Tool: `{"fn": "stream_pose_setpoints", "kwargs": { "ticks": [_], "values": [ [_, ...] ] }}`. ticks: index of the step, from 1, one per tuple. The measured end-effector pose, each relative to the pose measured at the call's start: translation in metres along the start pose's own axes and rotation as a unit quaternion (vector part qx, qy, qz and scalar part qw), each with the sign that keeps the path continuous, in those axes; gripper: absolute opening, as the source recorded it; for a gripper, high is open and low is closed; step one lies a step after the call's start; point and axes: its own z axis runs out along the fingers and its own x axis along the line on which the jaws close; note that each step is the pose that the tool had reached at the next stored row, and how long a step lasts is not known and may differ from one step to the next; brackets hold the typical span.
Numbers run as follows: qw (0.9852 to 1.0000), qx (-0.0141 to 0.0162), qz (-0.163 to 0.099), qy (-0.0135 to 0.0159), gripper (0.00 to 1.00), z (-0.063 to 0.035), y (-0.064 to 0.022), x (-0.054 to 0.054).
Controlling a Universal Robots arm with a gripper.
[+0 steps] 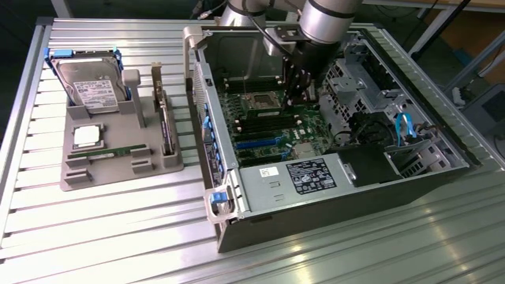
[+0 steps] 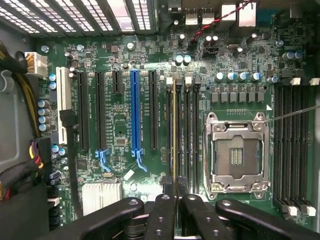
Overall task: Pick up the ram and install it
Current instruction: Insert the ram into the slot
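One arm (image 1: 320, 23) is hanging near-vertical from 12 o'clock in the exterior view, w/ its wrist dipping into the open PC case (image 1: 236, 195), which is lying on its side on the slatted worktop (image 1: 103, 236). The single claw (image 1: 298, 97) is pointing straight down at the motherboard (image 2: 120, 125), just beside the CPU socket (image 1: 261, 100). In the wrist view the claw (image 2: 175, 187) is showing its black fingers (image 2: 162, 215) pressed nearly together, pinching the ram (image 2: 174, 130). The ram is showing edge-on as one thin yellowish strip running straight out from between the tips. It is held above a memory slot in the bank between the CPU socket (image 2: 236, 152) and the expansion slots. It's neither seated nor resting in the slot yet. Counting on the board: 1 open socket, 2 banks of 4 memory slots (one bank each side of the socket), 1 blue slot (image 2: 134, 110) among the black ones. At 9 o'clock of the case in the exterior view, 1 grey tray (image 1: 118, 174) is lying on the worktop, well apart from the claw. It is carrying 1 hard drive (image 1: 93, 86) leaning at its 12 o'clock end, 1 square silver processor chip (image 1: 87, 136) near the middle, and 1 expansion card (image 1: 164, 118) standing on edge along its 3 o'clock side. 1 power supply (image 1: 311, 174) w/ a label is sitting at the case's 6 o'clock end.
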Motion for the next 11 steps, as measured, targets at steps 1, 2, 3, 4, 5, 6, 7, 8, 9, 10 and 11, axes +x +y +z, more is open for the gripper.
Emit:
{"fn": "stream_pose_setpoints", "kwargs": {
  "ticks": [1,2,3,4,5,6,7,8,9,10,11],
  "values": [
    [1.0000,0.0000,0.000,0.0000,0.12,0.0019,0.0000,0.000],
    [1.0000,0.0000,0.000,0.0000,0.12,0.0042,0.0000,0.000],
    [1.0000,0.0000,0.000,0.0000,0.12,0.0078,0.0001,0.000],
    [1.0000,0.0000,0.000,0.0001,0.12,0.0106,0.0001,0.000],
    [1.0000,0.0000,0.000,0.0000,0.12,0.0133,0.0002,0.000],
    [1.0000,0.0000,0.000,0.0000,0.12,0.0159,0.0002,0.000],
    [1.0000,0.0000,0.000,0.0000,0.12,0.0172,0.0002,0.000],
    [1.0000,0.0000,0.000,0.0000,0.12,0.0195,0.0003,0.000],
    [1.0000,0.0000,0.000,0.0001,0.12,0.0204,0.0003,0.000],
    [1.0000,0.0000,0.000,0.0001,0.12,0.0204,0.0003,0.000],
    [1.0000,0.0000,0.000,0.0001,0.12,0.0205,0.0003,0.000]
  ]
}}
